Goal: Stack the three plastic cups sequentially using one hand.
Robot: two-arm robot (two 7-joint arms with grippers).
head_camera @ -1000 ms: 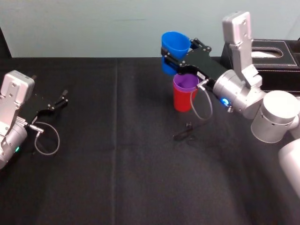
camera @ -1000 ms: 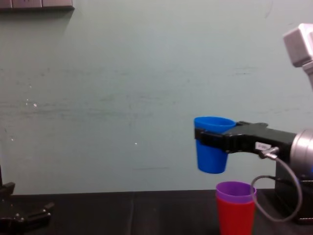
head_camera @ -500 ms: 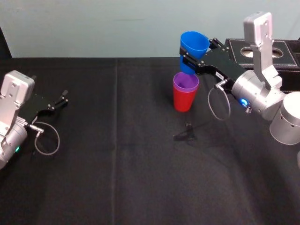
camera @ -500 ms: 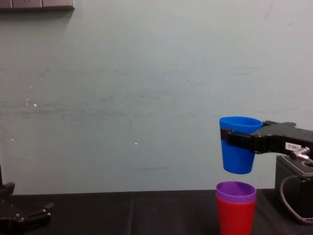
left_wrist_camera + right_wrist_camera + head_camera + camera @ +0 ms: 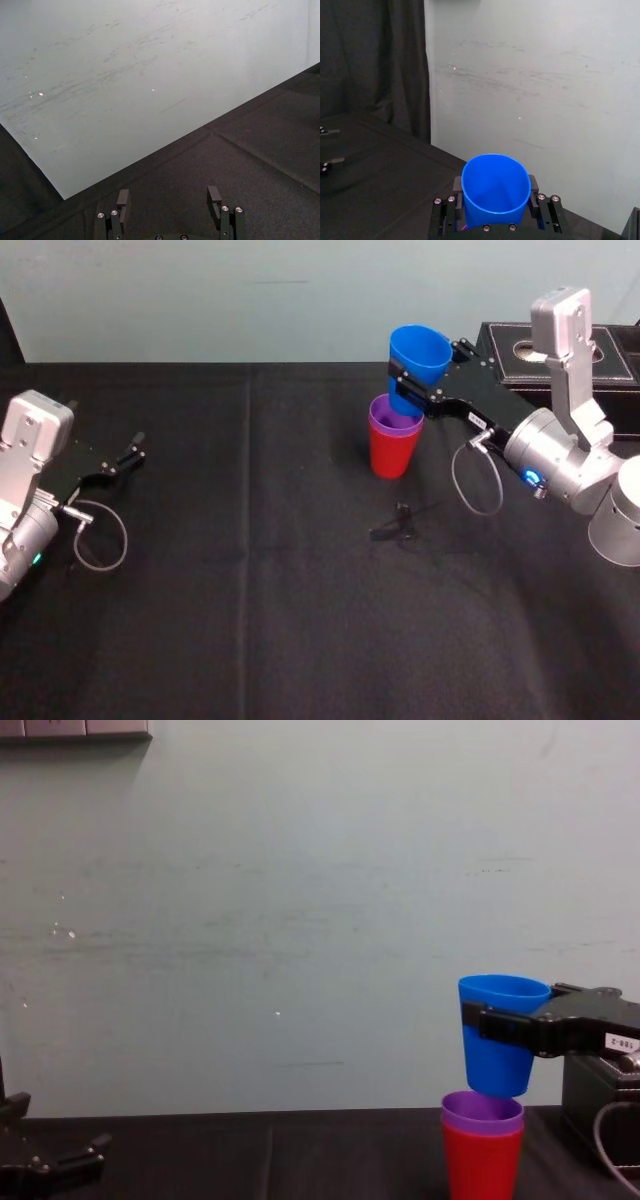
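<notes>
The red cup [image 5: 390, 456] stands upright on the black table with the purple cup [image 5: 393, 419] nested in it; the chest view shows both, red cup [image 5: 482, 1168] under purple cup [image 5: 482, 1113]. My right gripper [image 5: 408, 377] is shut on the upright blue cup [image 5: 419, 352], one finger on each side, as seen around the blue cup [image 5: 495, 192]. The blue cup [image 5: 503, 1038] hangs right over the stack, its base level with the purple rim. My left gripper [image 5: 130, 452] rests open at the table's left side, nothing between its fingers [image 5: 122, 200].
A black box with a hole [image 5: 570, 348] stands at the back right, just beyond my right arm. A small black object [image 5: 400, 524] lies on the cloth in front of the stack. A pale wall runs along the table's far edge.
My right gripper has carried the blue cup to the right and down, from beside and above the stack to directly over the purple cup. The left arm has stayed put.
</notes>
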